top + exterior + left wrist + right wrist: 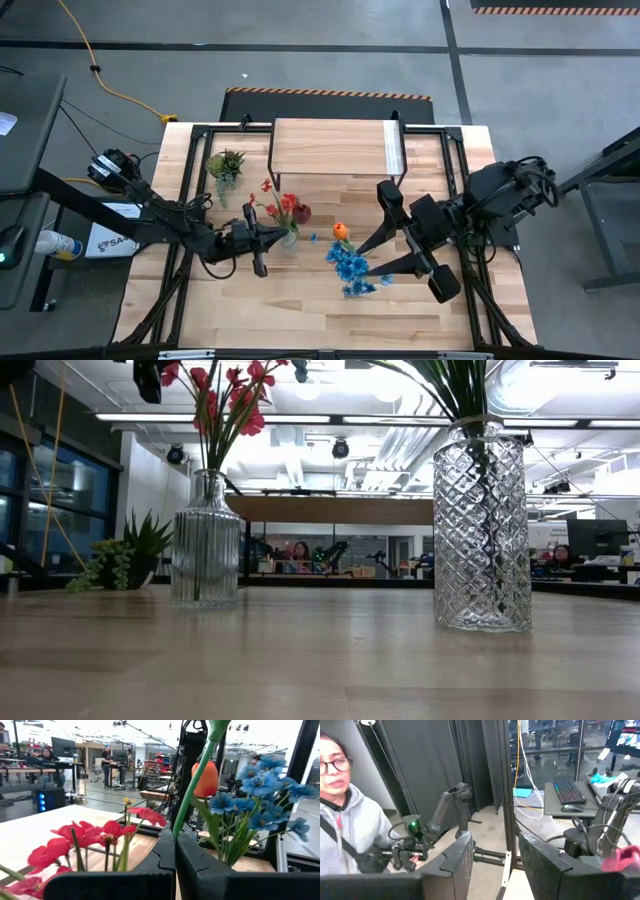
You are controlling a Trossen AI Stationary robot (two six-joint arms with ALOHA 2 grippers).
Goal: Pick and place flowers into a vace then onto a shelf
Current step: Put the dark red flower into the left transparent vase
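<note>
Low view: red flowers [225, 395] fill ribbed vase [205, 545]; green stems fill diamond-cut vase [482, 530].

A small green spiky potted plant [225, 164] stands at about ten o'clock on the wooden tabletop [300, 300]. A yellow cable [105, 82] crosses the grey floor toward eleven o'clock. Beyond the table, a keyboard [568, 792] lies on a desk, and a person in a grey hooded top [350, 837] sits close by.

Two glass vases [205, 540] [481, 525], one potted plant [225, 164], one shelf [335, 148], two arms [160, 217] [470, 215]
</note>
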